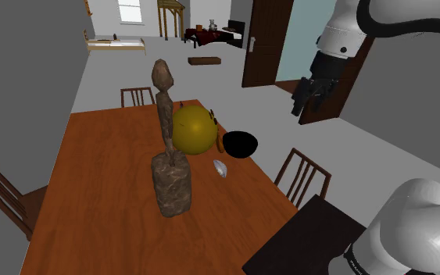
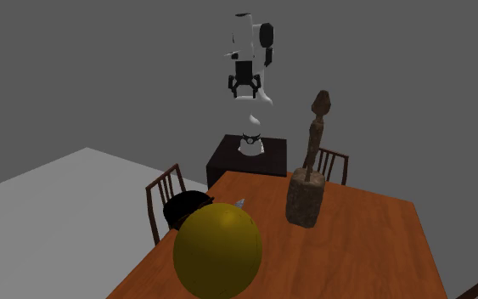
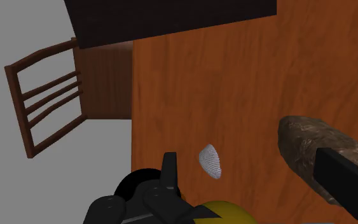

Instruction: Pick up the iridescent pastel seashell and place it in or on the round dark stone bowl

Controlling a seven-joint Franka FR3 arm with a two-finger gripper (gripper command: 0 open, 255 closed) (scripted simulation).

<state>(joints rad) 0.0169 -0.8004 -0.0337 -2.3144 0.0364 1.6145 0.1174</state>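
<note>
- two fingers of the gripper [image 1: 307, 103] stand apart and empty, likely ready to come down.
- the pale ribbed seashell [image 1: 221, 168] lies well below it on the table [image 1: 101, 156], just beside the dark bowl [image 1: 240, 144].

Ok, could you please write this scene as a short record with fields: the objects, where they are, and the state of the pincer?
target: pale seashell, lying on the table, untouched
goal: dark round bowl, on the table near the seashell
other items: yellow ball; tall brown sculpture
arm: pincer open, raised well above the table, holding nothing
task state: seashell not yet picked up
</note>
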